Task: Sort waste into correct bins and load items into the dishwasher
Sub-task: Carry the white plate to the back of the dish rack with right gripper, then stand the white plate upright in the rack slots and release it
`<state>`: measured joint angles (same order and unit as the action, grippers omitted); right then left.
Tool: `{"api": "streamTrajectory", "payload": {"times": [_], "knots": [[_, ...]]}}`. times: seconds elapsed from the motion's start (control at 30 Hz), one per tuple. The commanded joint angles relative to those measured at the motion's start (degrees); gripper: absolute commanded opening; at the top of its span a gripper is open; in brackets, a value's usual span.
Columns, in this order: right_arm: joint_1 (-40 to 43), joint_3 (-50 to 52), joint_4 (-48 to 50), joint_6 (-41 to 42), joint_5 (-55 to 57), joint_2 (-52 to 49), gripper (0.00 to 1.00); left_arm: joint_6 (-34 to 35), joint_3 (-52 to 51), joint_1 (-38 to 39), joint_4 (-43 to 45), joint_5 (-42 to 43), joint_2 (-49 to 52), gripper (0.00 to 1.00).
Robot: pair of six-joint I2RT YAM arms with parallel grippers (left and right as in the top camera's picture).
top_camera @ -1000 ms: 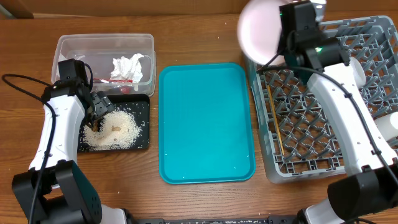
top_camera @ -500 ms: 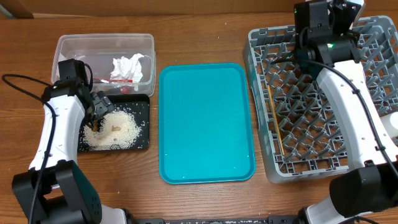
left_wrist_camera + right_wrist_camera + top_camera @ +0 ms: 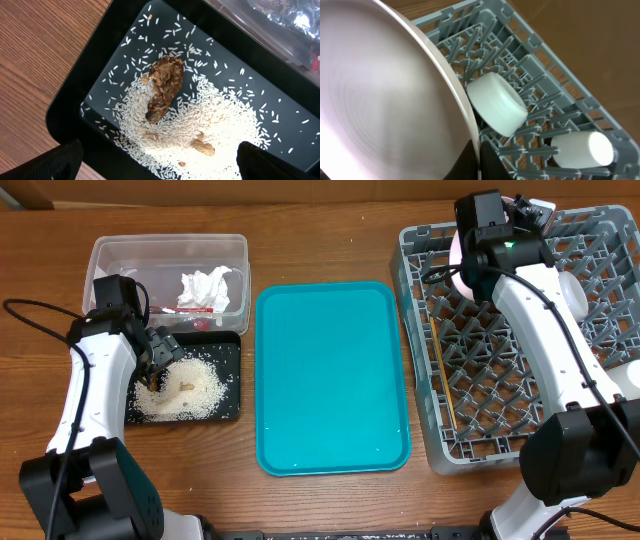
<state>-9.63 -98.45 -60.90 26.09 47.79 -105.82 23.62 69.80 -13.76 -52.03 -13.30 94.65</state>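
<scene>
— What sort of place is this?
— It looks like a robotics lab: a left arm (image 3: 85, 390) and a right arm (image 3: 555, 330) stand at a bare wooden table (image 3: 320, 240), with a black cable (image 3: 40, 330) trailing.
— Anything kitchen-like?
— Only props laid in a row: a clear tub (image 3: 120, 250), a black tray (image 3: 225, 355), a teal tray (image 3: 332, 380) and a dish rack (image 3: 500, 410)
</scene>
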Motion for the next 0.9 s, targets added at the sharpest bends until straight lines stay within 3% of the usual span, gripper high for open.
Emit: {"api": "streamTrajectory", "payload": {"times": [0.0, 0.33, 0.73, 0.77, 0.8, 0.83, 0.87], "knots": [[0.0, 0.9, 0.3, 1.7, -1.6, -0.7, 0.04, -0.5, -0.3, -0.1, 0.0, -0.2, 0.4, 1.0], [-0.6, 5.3, 0.6, 2.1, -1.6, -0.7, 0.04, -0.5, -0.3, -0.1, 0.0, -0.2, 0.4, 1.0], [-8.6, 5.3, 0.1, 2.5, -2.8, -0.7, 0.04, -0.5, -0.3, -0.1, 0.1, -0.2, 0.4, 1.0], [-9.2, 5.3, -0.5, 2.5, -4.3, -0.7, 0.07, -0.5, -0.3, -0.1, 0.0, -0.2, 0.4, 1.0], [-9.6, 5.3, -1.1, 2.5, -5.4, -0.7, 0.18, -0.5, -0.3, -0.1, 0.1, -0.2, 0.4, 1.0], [-9.9, 5.3, -2.0, 2.5, -6.9, -0.7, 0.36, -0.5, -0.3, -0.1, 0.0, -0.2, 0.4, 1.0], [-9.9, 5.3, -2.6, 2.8, -8.2, -0.7, 0.39, -0.5, -0.3, -0.1, 0.0, -0.2, 0.4, 1.0]]}}
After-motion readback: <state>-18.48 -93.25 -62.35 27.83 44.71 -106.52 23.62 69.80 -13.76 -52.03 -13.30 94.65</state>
